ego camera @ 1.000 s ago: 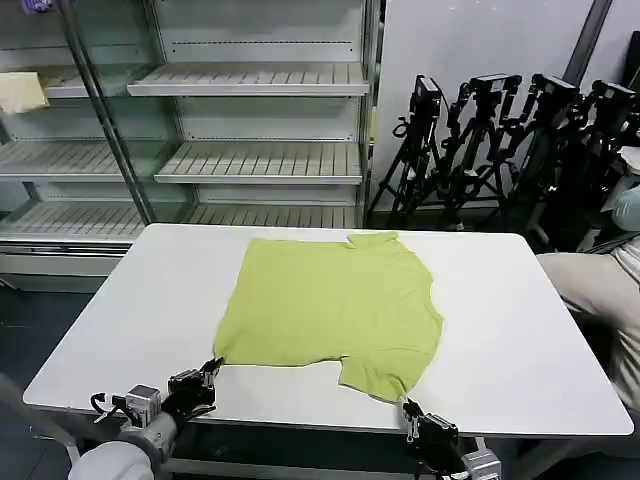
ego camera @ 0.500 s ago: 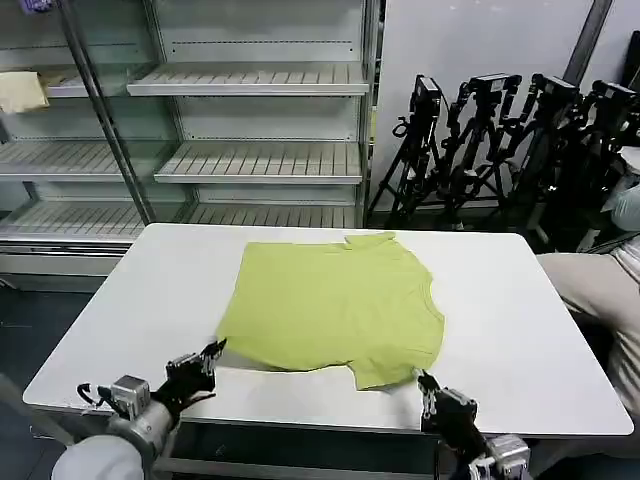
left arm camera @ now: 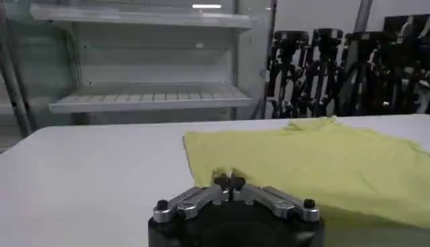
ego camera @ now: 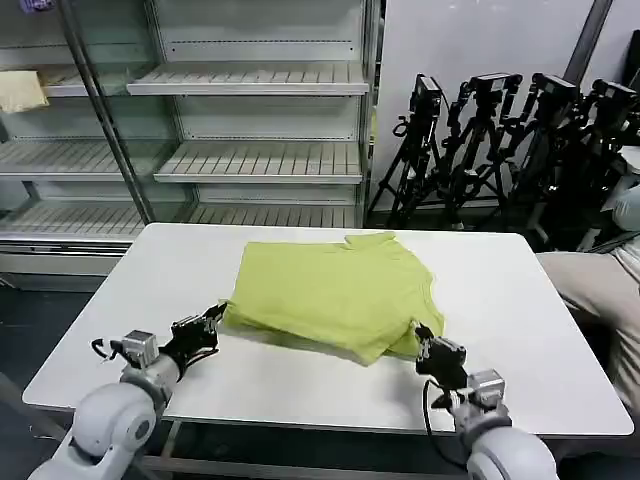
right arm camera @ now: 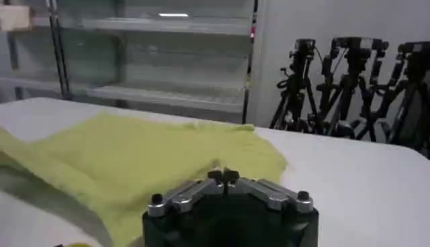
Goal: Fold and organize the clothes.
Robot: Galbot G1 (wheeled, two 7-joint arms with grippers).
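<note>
Shirt point(ego camera: 335, 292), lime-green and short-sleeved, lies on the white tabletop point(ego camera: 520, 300), roughly central and toward the far half, with a short sleeve at the far edge. The near edge is raised off the surface and drawn over the body of the garment, so a doubled layer shows along the near side; a shadow sits beneath this lifted edge.

Left gripper point(ego camera: 213, 321) is at the near-left corner of the shirt, raised well above the tabletop. In the left wrist view its fingertips point(left arm camera: 229, 181) are pressed together with the yellow-green fabric edge between them, so it is closed on that corner of the shirt point(left arm camera: 322, 164).

Right gripper point(ego camera: 423, 336) is at the near-right corner, beside the sleeve, also raised well above the tabletop. In the right wrist view its fingertips point(right arm camera: 223, 176) meet at the fabric's edge, closed on the shirt point(right arm camera: 134, 158), which spreads away from it across the tabletop and sags in a fold toward the other arm.

Both grippers hold the garment at about the same level, well apart from each other, with the lifted edge stretched between them.

Empty metal shelving point(ego camera: 250, 160) stands behind the tabletop, and a row of black tripods point(ego camera: 500, 140) stands beside it.
</note>
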